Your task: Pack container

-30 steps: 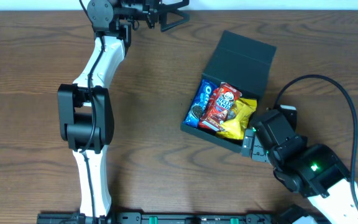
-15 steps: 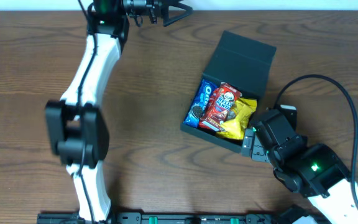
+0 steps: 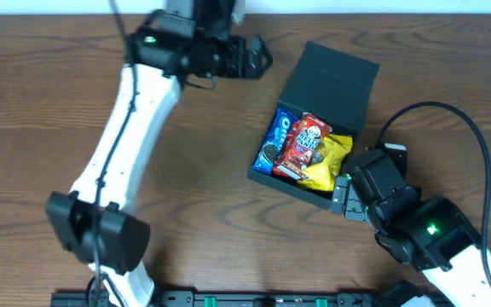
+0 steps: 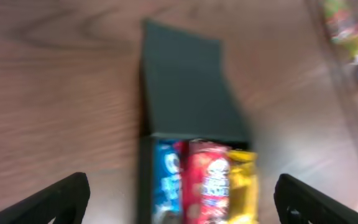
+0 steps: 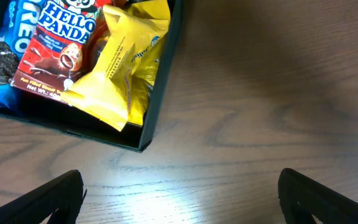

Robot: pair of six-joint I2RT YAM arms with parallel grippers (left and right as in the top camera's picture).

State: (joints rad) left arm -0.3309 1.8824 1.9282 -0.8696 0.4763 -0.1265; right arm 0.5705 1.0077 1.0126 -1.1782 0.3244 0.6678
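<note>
a dark teal-green square container (image 3: 329,83) sits on a brown wood-grain table (image 3: 203,170), right of the middle, turned at an angle. its hinged flap lid stands open on the far side, and the bare inside of the lid faces up.

three snack packets lie side by side inside the box, filling it from wall to wall. a blue oreo packet (image 3: 275,141) is on the left, a red hello panda packet (image 3: 303,145) is in the middle, and a crumpled yellow packet (image 3: 329,162) is on the right. each packet touches the one beside it.

my left gripper (image 3: 261,56) hangs above the table near the far edge, just left of the open lid and apart from it. its fingers are spread wide and hold nothing. its wrist camera gives a blurred view of the container, with the lid at the top and the three packets below. blurred colourful shapes (image 4: 353,31) show in the top right corner of that view, too soft to name.

my right gripper (image 5: 179,180) is at the near right corner of the box, close beside it, with the jaws wide apart and nothing between them. its camera shows that corner, where the yellow packet presses against the dark side wall and leans on the red one. a black cable (image 3: 450,115) loops over the table behind my right arm.
</note>
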